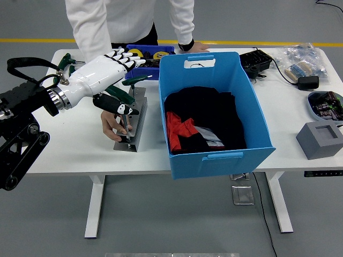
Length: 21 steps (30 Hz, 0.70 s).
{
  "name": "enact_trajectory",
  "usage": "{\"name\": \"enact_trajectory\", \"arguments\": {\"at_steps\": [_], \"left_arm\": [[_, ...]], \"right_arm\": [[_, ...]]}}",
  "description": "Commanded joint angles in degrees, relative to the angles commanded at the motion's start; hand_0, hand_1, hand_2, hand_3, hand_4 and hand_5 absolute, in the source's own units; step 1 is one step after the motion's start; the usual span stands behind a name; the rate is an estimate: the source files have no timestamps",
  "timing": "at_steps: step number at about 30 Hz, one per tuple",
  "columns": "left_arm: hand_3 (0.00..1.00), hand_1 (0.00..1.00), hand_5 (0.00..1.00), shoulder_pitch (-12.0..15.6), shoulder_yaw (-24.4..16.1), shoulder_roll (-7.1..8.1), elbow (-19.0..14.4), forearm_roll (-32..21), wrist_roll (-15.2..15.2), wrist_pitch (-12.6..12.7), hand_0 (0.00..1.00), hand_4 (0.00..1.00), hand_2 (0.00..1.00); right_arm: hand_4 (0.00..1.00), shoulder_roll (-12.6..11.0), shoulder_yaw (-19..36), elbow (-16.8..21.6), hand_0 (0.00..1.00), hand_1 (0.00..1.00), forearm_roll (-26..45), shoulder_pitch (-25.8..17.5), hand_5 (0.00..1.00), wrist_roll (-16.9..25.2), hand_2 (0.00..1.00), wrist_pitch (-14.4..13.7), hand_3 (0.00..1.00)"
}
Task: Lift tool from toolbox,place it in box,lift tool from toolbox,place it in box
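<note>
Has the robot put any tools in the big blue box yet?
Not that I can see. The big blue box shows only black and red cloth. In hand: the robot's left hand hovers open over the gray tool stand, where green-handled tools stand, and a person's hand steadies one. Left to do: grab a tool, drop it in, then repeat.

White worktop [69, 152]. Far left corner: loose green-handled T-keys [65, 63]. Far edge: small dark-blue bin [130, 70] w/ yellow ball [134, 52] inside. Right side: black electronic unit [255, 62] w/ cable, clear plastic bag [305, 56] holding a brush, black adapter [308, 82], round tray of small parts [325, 103], grey foam block [320, 139] w/ square recess. Yellow floor line [32, 40] behind.
</note>
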Motion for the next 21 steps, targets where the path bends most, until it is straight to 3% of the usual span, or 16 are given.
{"name": "enact_trajectory", "arguments": {"at_steps": [1,6,7,12,13,18,19,21], "left_arm": [[0.879,0.846,0.472,-0.76,0.37,-0.05,0.9,0.0,0.15,-0.71,0.919,0.998,0.856],[0.879,0.846,0.472,-3.45,2.28,0.27,3.79,0.0,0.22,-2.75,0.919,0.998,0.856],[0.82,0.764,0.474,-3.82,2.57,0.34,4.17,0.0,0.18,-2.92,0.895,0.998,0.773],[0.82,0.764,0.474,-6.16,4.72,0.67,6.89,0.0,-0.2,-3.6,0.895,0.998,0.773],[0.775,0.669,0.478,-6.5,5.11,0.71,7.3,0.0,-0.24,-3.66,0.852,0.998,0.678],[0.775,0.669,0.478,-8.11,7.24,0.72,9.35,0.0,-0.39,-3.71,0.852,0.998,0.678],[0.728,0.567,0.483,-8.33,7.54,0.69,9.73,0.0,-0.38,-3.74,0.715,0.998,0.576],[0.728,0.567,0.483,-8.56,7.73,0.52,10.41,0.0,-0.27,-3.92,0.715,0.998,0.576]], "right_arm": [[0.887,-0.03,-0.04,0.0,0.688,0.691,0.04,0.06,0.74,0.01,0.782,-0.01,0.658],[0.887,-0.11,-0.21,0.0,0.688,0.691,0.28,0.2,0.74,0.05,0.782,-0.01,0.658],[0.888,-0.12,-0.21,0.0,0.688,0.691,0.29,0.22,0.738,0.06,0.782,-0.01,0.659],[0.888,-0.2,-0.27,0.0,0.688,0.691,0.31,0.35,0.738,0.08,0.782,0.02,0.659],[0.889,-0.21,-0.29,0.0,0.688,0.69,0.3,0.37,0.737,0.09,0.781,0.03,0.659],[0.889,-0.26,-0.32,0.0,0.688,0.69,0.33,0.42,0.737,0.11,0.781,0.01,0.659],[0.889,-0.27,-0.32,0.0,0.688,0.689,0.28,0.43,0.737,0.12,0.782,0.02,0.659],[0.889,-0.3,-0.31,0.0,0.688,0.689,0.21,0.47,0.737,0.12,0.782,0.04,0.659]]}}
